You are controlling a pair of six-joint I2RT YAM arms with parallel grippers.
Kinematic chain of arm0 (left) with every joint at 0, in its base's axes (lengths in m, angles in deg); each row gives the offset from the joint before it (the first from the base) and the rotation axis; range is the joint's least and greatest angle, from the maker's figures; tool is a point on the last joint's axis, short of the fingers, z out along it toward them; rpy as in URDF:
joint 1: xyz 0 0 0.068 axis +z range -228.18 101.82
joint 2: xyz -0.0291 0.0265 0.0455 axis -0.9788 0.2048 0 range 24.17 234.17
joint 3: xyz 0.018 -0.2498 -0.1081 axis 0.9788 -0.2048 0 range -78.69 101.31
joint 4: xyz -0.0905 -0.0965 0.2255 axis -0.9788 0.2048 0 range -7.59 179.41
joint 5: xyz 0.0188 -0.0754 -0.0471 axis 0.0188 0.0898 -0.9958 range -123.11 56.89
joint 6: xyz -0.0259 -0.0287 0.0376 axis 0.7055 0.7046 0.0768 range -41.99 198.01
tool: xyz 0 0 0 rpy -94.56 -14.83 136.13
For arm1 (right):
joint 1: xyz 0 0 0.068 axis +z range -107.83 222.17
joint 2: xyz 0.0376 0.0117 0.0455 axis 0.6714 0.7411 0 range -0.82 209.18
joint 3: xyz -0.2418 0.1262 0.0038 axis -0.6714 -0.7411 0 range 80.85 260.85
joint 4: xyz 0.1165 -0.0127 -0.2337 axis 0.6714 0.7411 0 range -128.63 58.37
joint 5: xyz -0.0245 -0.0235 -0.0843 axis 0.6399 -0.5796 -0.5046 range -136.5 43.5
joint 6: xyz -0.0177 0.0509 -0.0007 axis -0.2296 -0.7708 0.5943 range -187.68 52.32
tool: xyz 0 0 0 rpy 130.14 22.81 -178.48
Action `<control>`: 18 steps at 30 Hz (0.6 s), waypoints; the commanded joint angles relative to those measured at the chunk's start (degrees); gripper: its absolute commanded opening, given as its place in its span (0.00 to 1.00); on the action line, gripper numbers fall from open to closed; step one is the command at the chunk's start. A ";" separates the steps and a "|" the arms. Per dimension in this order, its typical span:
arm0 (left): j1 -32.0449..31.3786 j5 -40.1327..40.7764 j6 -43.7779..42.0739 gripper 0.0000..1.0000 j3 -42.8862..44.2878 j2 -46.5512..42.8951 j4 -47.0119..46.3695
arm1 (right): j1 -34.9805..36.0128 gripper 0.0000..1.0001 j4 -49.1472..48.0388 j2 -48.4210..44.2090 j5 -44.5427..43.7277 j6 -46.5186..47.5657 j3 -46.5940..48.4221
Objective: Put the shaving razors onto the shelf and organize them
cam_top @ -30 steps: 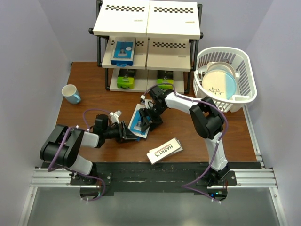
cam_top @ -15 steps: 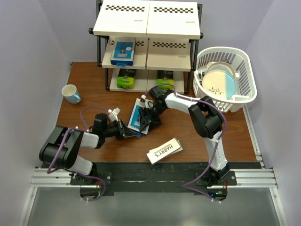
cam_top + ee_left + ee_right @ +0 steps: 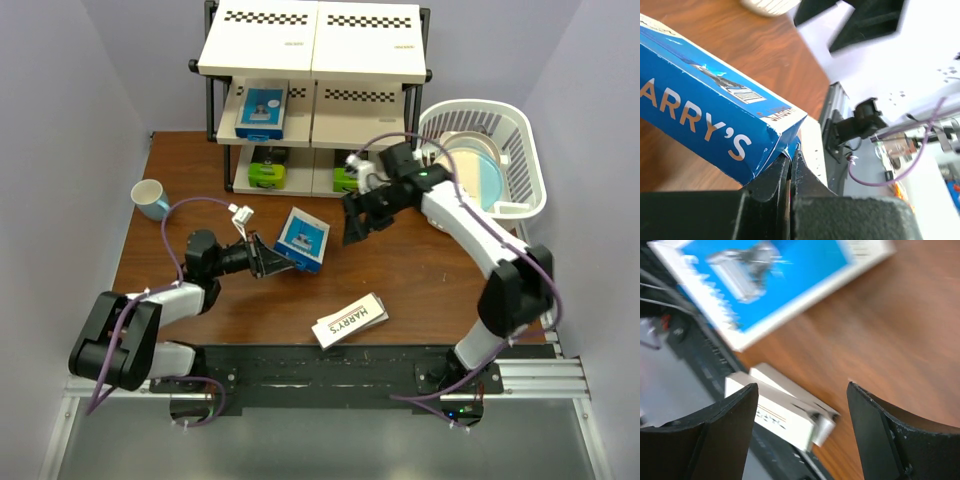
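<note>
My left gripper [image 3: 272,260] is shut on the lower left corner of a blue-and-white razor box [image 3: 303,238], which it holds tilted in the air above mid-table. In the left wrist view the closed jaws pinch the blue HARRY'S box [image 3: 705,112] at its corner, with the left gripper [image 3: 790,156] just under it. My right gripper [image 3: 355,226] hangs open to the right of that box, holding nothing. Its wrist view shows the box [image 3: 775,285] and two white razor boxes [image 3: 785,412] below the open right gripper [image 3: 802,387]. The white HARRY'S boxes [image 3: 350,320] lie near the front edge. The shelf [image 3: 310,45] holds a blue box [image 3: 262,108] and two black-and-green boxes [image 3: 267,172].
A white basket [image 3: 520,200] with a white-and-blue plate [image 3: 468,172] stands right of the shelf, close to my right arm. A pale blue mug [image 3: 150,198] sits at the left edge of the table.
My left gripper shut on the blue-and-white box's corner and turned it. My right gripper left the box and swung up and to the right, towards the shelf.
</note>
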 commanded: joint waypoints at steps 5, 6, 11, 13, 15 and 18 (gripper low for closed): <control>-0.26 -5.19 5.26 0.00 11.38 -2.78 -14.01 | -4.59 0.78 2.13 -12.85 -8.52 6.70 -9.24; -0.35 -5.10 5.43 0.00 12.97 -2.60 -14.62 | -4.77 0.78 1.69 -13.48 -8.79 6.79 -9.77; -1.75 -3.87 6.57 0.00 24.99 0.73 -15.42 | -6.79 0.78 2.30 -16.82 -9.93 8.02 -12.41; -2.45 -2.04 7.28 0.00 28.17 2.66 -14.63 | -7.32 0.78 2.65 -17.79 -10.11 8.28 -13.03; -2.98 -0.54 7.72 0.00 32.48 4.16 -12.80 | -7.85 0.78 2.57 -18.66 -10.37 8.55 -13.82; -4.12 4.46 8.42 0.00 36.62 7.32 -9.11 | -8.73 0.78 2.39 -19.02 -10.55 8.55 -14.26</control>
